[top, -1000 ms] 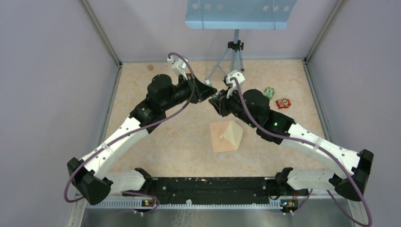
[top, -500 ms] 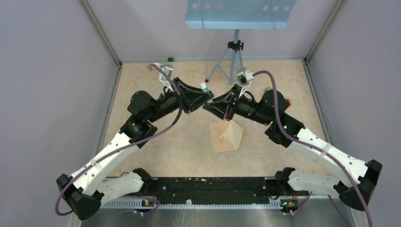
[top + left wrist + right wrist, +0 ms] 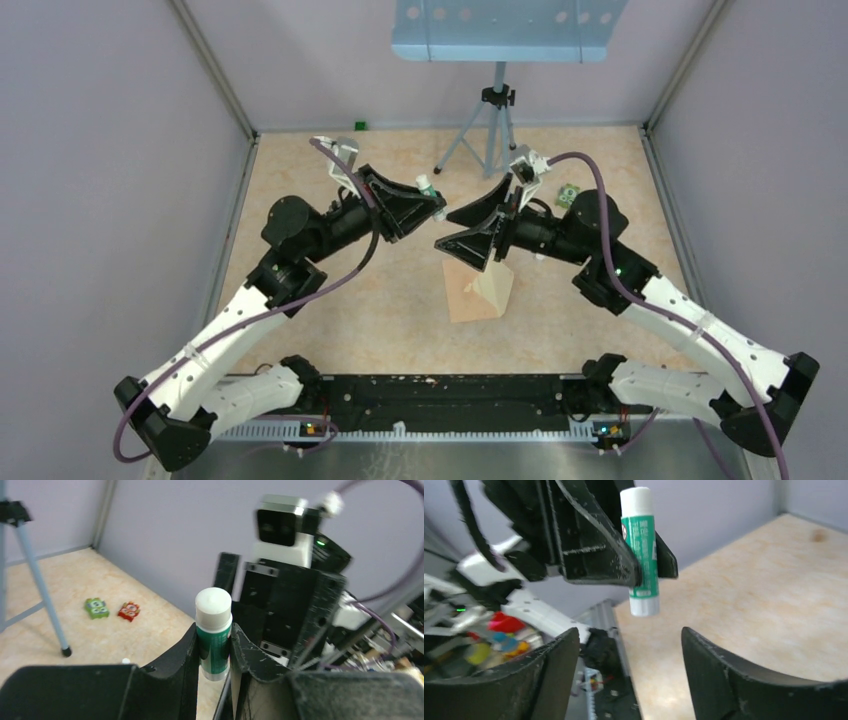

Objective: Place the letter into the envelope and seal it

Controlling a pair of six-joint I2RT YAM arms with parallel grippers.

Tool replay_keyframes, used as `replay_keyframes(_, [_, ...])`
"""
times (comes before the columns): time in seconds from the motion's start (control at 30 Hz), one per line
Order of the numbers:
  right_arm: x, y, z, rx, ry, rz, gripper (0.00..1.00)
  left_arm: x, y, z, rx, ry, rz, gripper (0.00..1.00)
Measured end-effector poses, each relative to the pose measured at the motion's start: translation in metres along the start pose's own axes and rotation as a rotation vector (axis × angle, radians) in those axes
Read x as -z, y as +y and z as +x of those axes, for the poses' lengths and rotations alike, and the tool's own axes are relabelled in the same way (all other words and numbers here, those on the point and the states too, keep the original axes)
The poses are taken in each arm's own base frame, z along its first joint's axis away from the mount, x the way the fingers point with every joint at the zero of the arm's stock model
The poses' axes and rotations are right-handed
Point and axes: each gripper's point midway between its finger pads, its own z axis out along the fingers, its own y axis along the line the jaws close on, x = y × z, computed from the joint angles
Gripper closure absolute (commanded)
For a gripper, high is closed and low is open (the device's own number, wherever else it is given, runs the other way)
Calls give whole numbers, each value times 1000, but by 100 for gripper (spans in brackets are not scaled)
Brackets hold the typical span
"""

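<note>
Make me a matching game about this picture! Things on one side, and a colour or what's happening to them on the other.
Things:
1. glue stick
2. right end effector
3. envelope
4. red toy

Match with:
A. open, holding nothing
B. pinkish-tan
C. beside the green toy
D. gripped by the left end effector

Pairs: 1-D, 2-A, 3-B, 4-C

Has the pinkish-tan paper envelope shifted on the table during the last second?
No. The pinkish-tan paper envelope sits at the same spot beyond the black base rail as before; only the right claw now overlaps its far edge.
</note>
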Motion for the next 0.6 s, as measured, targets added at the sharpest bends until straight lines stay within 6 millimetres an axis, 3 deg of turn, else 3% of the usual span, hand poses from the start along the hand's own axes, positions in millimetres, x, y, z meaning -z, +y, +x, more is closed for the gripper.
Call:
replay_keyframes(0.2, [22,-42,-11,171,-24,310,21,-10,45,-7,46,10,-251,100])
replay_keyframes(0.33, [28,-68,-3,282,8,502,25,-14,67,-7,78,30,-376,100])
replay_keyframes(0.6, [24,-116,18,498,106,777,25,-13,106,22,156,107,-539,100])
